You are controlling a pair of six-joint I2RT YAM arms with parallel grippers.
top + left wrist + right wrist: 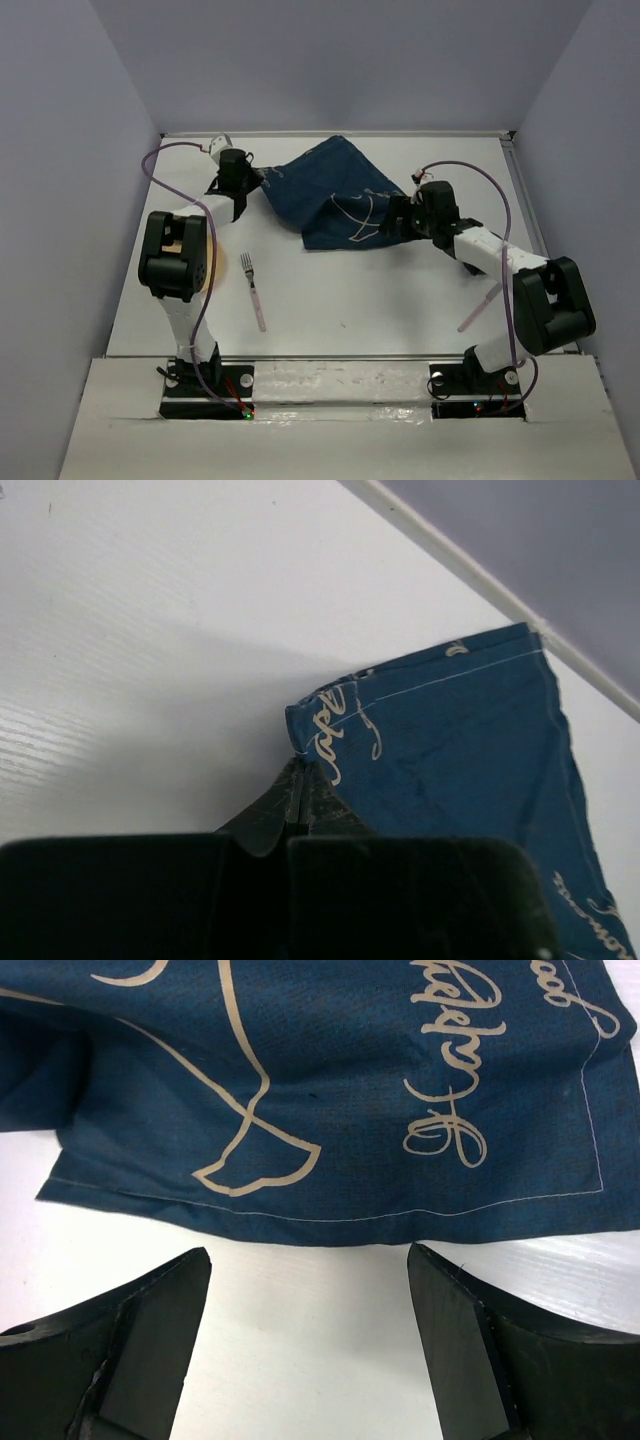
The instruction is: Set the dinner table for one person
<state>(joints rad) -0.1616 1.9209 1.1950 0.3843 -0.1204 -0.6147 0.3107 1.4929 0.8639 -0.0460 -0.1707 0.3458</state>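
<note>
The left gripper (301, 776) is clenched on one corner of the dark blue cloth mat (450, 740). The right gripper (310, 1252) is held with its jaws wide apart and empty, just short of the mat's stitched hem. The mat is spread, rumpled, between the two grippers on the far half of the dinner table (340, 300). A fork (254, 290) is laid near the left arm, apart from the mat, tines pointed away. A pink-handled utensil (478, 310) is partly hidden under the right arm. The white tabletop is seen lying flat, its long axis seemingly running left to right.
</note>
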